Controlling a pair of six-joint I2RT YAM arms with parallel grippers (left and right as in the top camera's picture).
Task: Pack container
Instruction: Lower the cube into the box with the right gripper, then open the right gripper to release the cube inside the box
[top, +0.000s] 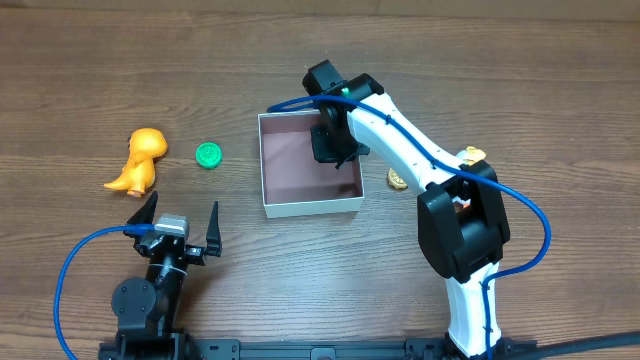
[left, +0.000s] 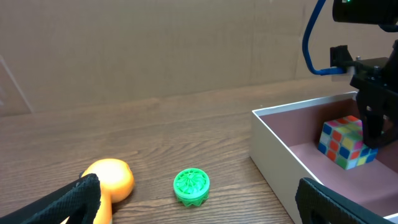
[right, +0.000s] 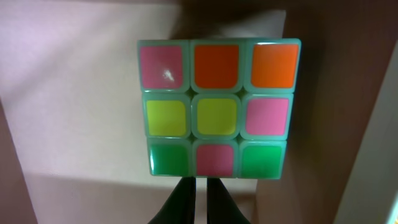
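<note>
The container (top: 310, 207), a square white-walled box with a pinkish-brown floor, stands mid-table; it also shows in the left wrist view (left: 280, 149). A multicoloured puzzle cube (right: 217, 116) sits on its floor near the right wall, also seen from the left wrist (left: 342, 142). My right gripper (top: 330, 145) reaches down into the box. Its fingers (right: 200, 182) are shut together right beside the cube, not around it. My left gripper (top: 182, 205) is open and empty near the front left of the table.
An orange dinosaur toy (top: 140, 160) and a green ridged cap (top: 208, 154) lie left of the box; both show ahead of the left fingers (left: 112, 179), (left: 191, 185). A small gold object (top: 397, 179) lies just right of the box, by the right arm.
</note>
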